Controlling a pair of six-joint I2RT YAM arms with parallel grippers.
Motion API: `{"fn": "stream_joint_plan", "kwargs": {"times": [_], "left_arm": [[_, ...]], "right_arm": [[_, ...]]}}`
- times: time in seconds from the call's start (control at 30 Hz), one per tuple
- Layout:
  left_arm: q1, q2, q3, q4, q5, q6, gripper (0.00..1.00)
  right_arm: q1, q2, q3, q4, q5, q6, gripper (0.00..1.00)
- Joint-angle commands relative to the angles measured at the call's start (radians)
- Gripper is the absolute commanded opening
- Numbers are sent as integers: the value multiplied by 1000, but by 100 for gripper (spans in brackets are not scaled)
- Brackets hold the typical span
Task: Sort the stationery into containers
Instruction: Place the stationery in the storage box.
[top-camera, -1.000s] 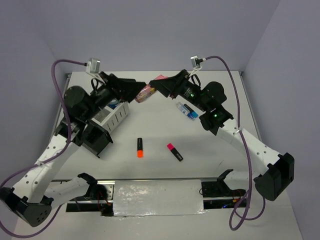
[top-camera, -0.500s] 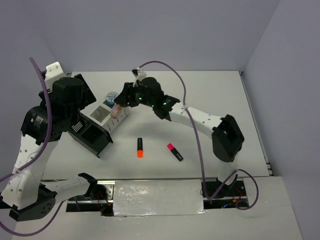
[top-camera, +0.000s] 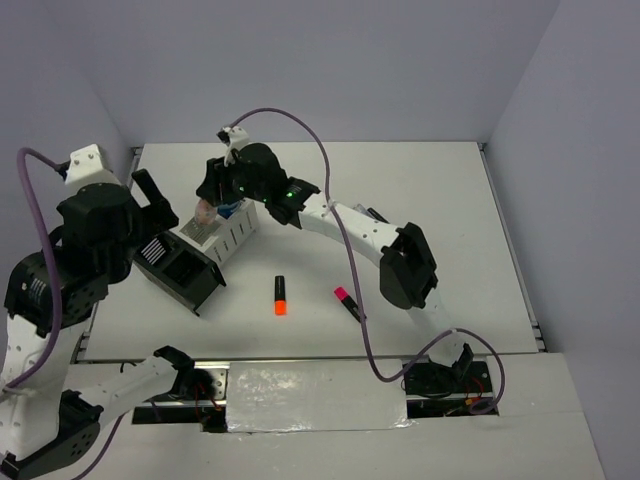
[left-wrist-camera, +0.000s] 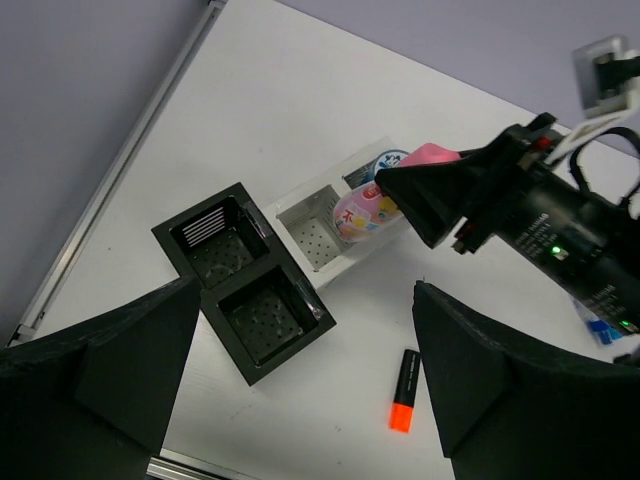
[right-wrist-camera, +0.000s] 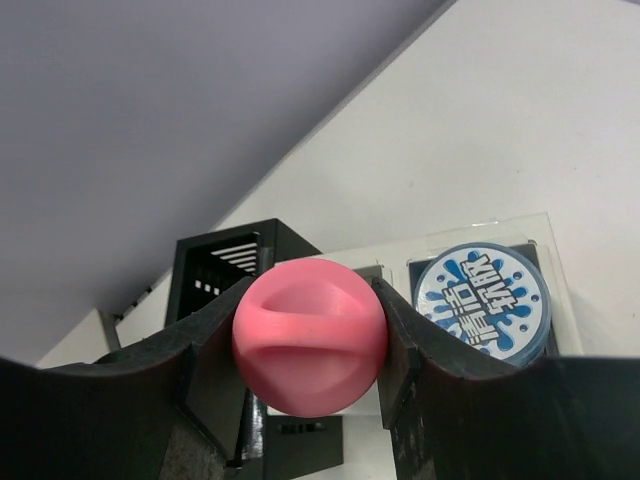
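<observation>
The right gripper (top-camera: 207, 205) clamps the tilted pink tube (left-wrist-camera: 362, 212) over the white-grey organizer (top-camera: 232, 238). Released askew, it could catch the organizer's rim and topple out. The left gripper (left-wrist-camera: 305, 300) gapes empty.

I'm holding the tube (left-wrist-camera: 360, 213) over the upper organizer (top-camera: 232, 240), a round blue-and-white tub sitting inside. The lower organizer (top-camera: 190, 278) is adjoining it, with left highlighter (top-camera: 280, 295) and right highlighter (top-camera: 350, 303) lying at centre frame.
</observation>
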Motion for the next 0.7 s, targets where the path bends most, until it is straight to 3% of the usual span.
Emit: {"fn": "stream_joint_plan", "kwargs": {"times": [0.0,0.23,0.33,0.4,0.53,0.57,0.6,0.63,0.67], "left_arm": [[5,-15,6,46,40,51,99],[5,-54,19,32,64,126,99],[5,-61,-1,27,90,149,99],[5,-66,-12,19,95,145,99],[5,-84,-50,27,123,142,99],[5,-87,-55,30,130,143,99],[5,-91,-57,27,129,142,99],[5,-91,-58,27,132,143,99],[5,-91,-58,27,135,143,99]], "right_arm": [[3,43,72,-10,-46,-45,0],[20,88,87,46,-117,-36,0],[28,106,105,36,-106,-51,8],[31,108,108,23,-82,-70,27],[36,111,130,-8,-65,-104,50],[37,114,136,-16,-65,-105,63],[37,113,141,-26,-65,-107,67],[42,107,142,-27,-72,-110,78],[45,85,139,-24,-74,-113,99]]}}
